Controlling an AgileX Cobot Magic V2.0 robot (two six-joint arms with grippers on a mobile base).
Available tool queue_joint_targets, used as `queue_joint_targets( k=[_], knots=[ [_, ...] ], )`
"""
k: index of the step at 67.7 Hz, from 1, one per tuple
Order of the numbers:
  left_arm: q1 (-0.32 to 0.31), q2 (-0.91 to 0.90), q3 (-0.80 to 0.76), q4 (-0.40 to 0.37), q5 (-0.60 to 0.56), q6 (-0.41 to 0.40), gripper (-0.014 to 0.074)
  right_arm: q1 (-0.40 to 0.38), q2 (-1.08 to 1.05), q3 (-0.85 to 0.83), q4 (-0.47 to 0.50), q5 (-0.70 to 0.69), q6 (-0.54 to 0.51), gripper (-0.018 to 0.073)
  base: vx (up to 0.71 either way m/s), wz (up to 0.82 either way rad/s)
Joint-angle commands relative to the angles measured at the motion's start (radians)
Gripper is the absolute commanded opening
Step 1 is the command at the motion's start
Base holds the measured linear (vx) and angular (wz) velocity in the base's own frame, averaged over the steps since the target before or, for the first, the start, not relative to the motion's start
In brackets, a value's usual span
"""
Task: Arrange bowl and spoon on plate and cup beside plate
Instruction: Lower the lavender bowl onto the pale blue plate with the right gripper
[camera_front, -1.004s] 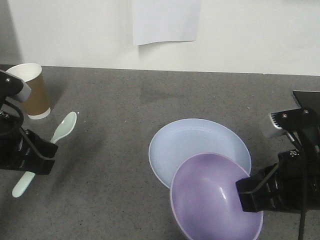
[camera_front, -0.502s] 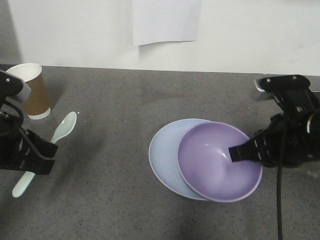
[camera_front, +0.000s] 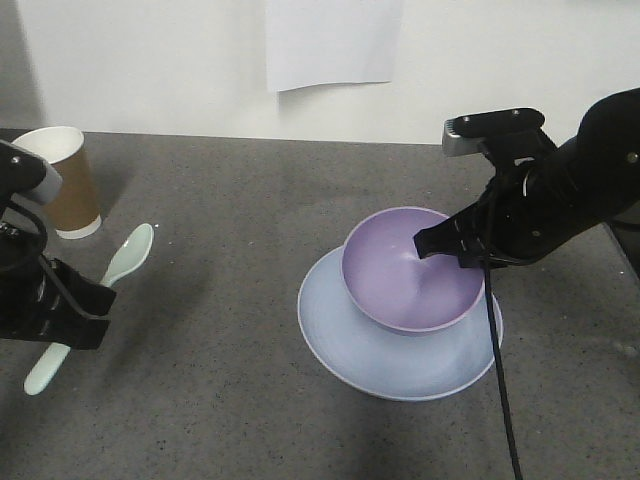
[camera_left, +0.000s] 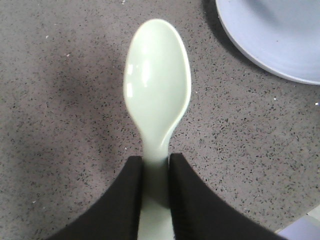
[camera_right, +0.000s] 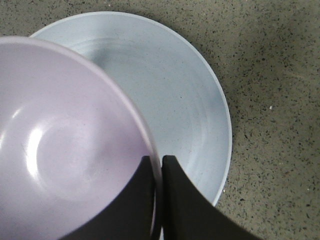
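Now your right gripper (camera_front: 432, 243) pinches the rim of the purple bowl (camera_front: 400, 275), one finger inside and one outside. The bowl is tipped a little over the back part of the blue plate (camera_front: 385, 365). Your left gripper (camera_left: 156, 167) is closed tight on the handle of the green spoon (camera_left: 157, 85), which lies on the gray table (camera_front: 230, 400) well apart from the plate, and the brown cup (camera_front: 68, 190) stands upright near the spoon.

Right gripper (camera_right: 157, 161) matte black; black wrist module (camera_front: 495, 130) (black cable (camera_front: 497, 350) attached).
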Motion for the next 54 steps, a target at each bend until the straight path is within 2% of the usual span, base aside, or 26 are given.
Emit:
queue_joint_targets(
  k=[1, 12, 35, 41, 47, 54],
  knots=[
    [-0.006, -0.02, -0.025, -0.023, -0.05, -0.001, 0.0077, -0.002, -0.029, -0.035, -0.013, -0.072, 0.0, -0.0001, 0.0, 0.0],
    [-0.006, -0.02, -0.025, -0.023, -0.05, -0.001, 0.0077, -0.002, 0.003, -0.042, -0.011, -0.105, -0.063, -0.0001, 0.0, 0.0],
    [-0.006, -0.02, -0.025, -0.023, -0.05, -0.001, 0.0077, -0.003, 0.193, -0.196, -0.014, 0.066, -0.097, -0.0001, 0.0, 0.0],
    [-0.006, -0.02, -0.025, -0.023, -0.05, -0.001, 0.0077, -0.023, 0.221, -0.222, 0.0, 0.092, -0.115, -0.0001, 0.0, 0.0],
    [-0.006, -0.02, -0.025, -0.023, -0.05, -0.001, 0.0077, -0.06, 0.235, -0.224, 0.065, 0.096, -0.152, -0.0001, 0.0, 0.0],
    [-0.006, -0.02, -0.025, -0.023, -0.05, -0.001, 0.0077, -0.096, 0.245, -0.224, 0.163, 0.09, -0.247, -0.0001, 0.0, 0.0]
  ],
)
